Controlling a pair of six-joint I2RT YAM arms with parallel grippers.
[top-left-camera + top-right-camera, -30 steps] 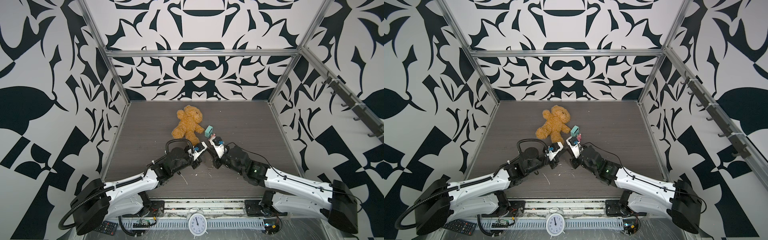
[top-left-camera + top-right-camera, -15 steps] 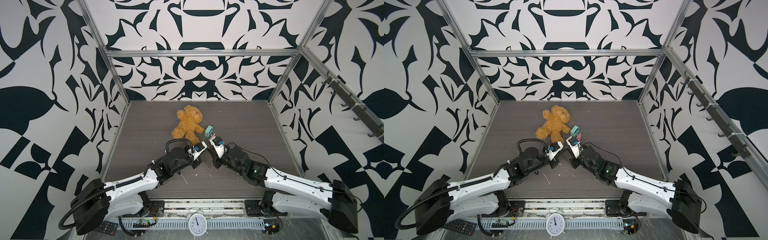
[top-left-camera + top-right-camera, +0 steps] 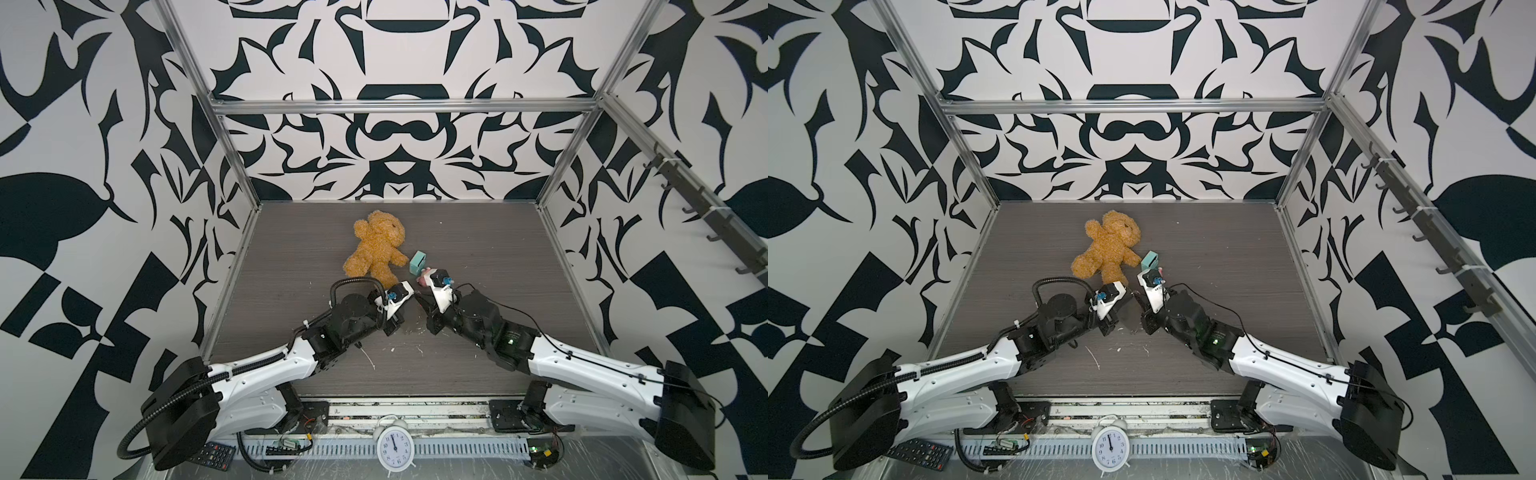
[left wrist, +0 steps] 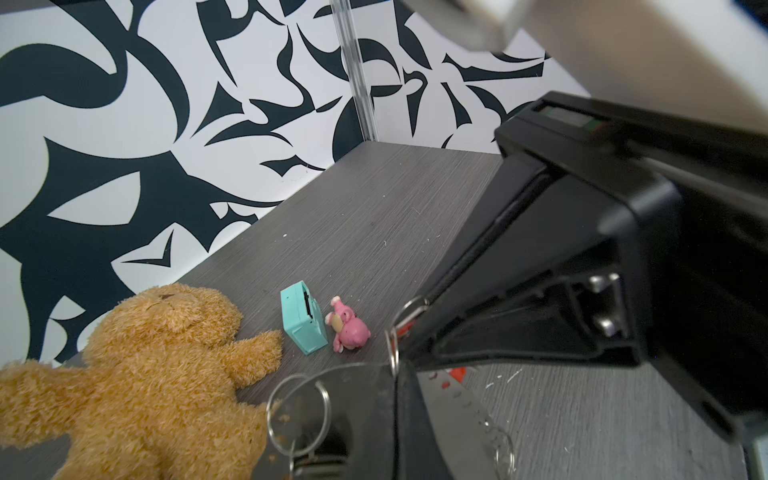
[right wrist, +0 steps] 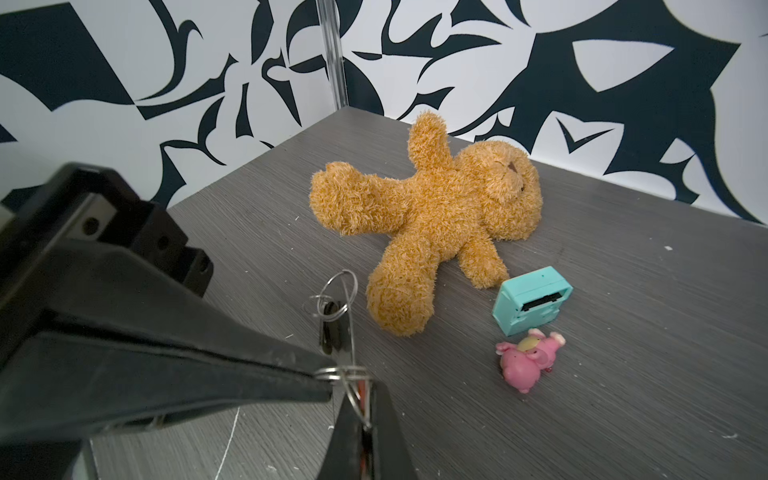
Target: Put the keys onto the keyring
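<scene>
1. Meeting tip to tip above the middle of the grey table (image 3: 498, 257), the left gripper (image 5: 328, 376) and the right gripper (image 5: 360, 401) both have their fingers closed.
2. The left gripper pinches the keyring (image 5: 349, 372), a thin silver ring, at the very end of its fingers, clear of the table.
3. The right gripper is clamped on the red tag (image 4: 457, 372). Only slivers of red show at its fingers, right against the pinched ring, and I cannot tell whether the tag is threaded on.
4. The black fob (image 5: 330, 334) hangs from more small silver rings (image 5: 340, 289) just beyond the left gripper's tips. How these link to the pinched ring cannot be made out.
5. In both top views the grippers hide the keys and the keyring.
6. From the meeting spot in a top view, a brown teddy bear (image 3: 376, 249) lies at 11 o'clock. A teal box (image 3: 417, 262) stands at 12 o'clock, just beside the bear's arm.
7. A pink toy figure (image 3: 423, 280) lies between the box and the right gripper.
8. A white alarm clock (image 3: 394, 444) sits at 6 o'clock, past the table's front edge. A black remote control (image 3: 212, 455) lies at 7 o'clock by the left arm's base.
</scene>
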